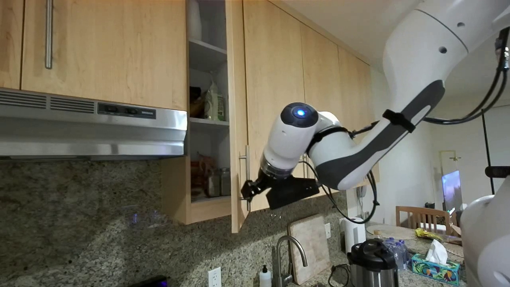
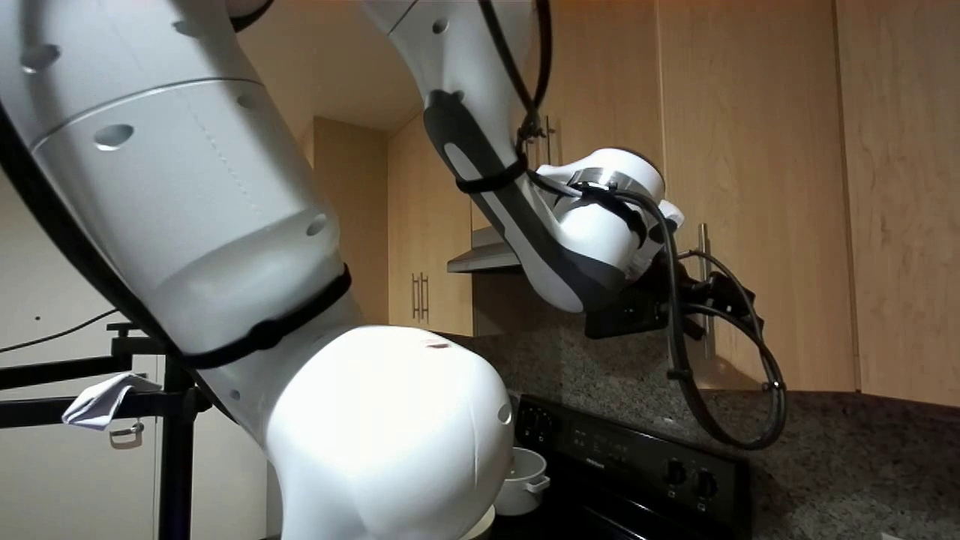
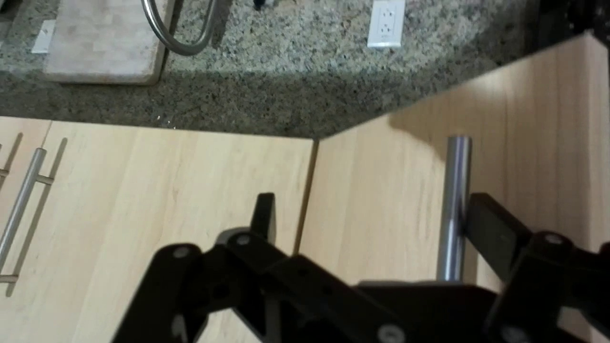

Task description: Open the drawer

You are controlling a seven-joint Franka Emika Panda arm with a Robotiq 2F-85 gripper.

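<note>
The drawer is a tall light-wood wall cabinet. Its door (image 1: 236, 99) stands partly open in an exterior view, showing shelves with jars and a bag. The door's outer face (image 2: 757, 165) shows in an exterior view and in the wrist view (image 3: 376, 190). Its vertical silver bar handle (image 1: 247, 167) is near the bottom, also seen in the wrist view (image 3: 455, 205). My gripper (image 3: 371, 205) is open, with the handle between its fingers. The right finger is against or very near the handle; the left finger is well apart. The gripper (image 1: 249, 190) partly hides the handle's lower part.
Closed wood doors (image 1: 275, 79) adjoin the open door. A grey range hood (image 1: 91, 127) is beside the cabinet. Below are a faucet (image 1: 293, 243), a cutting board (image 1: 308, 243), a cooker (image 1: 372, 259) and a stove (image 2: 622, 465) with a white pot (image 2: 521, 480). Cables loop from the arm.
</note>
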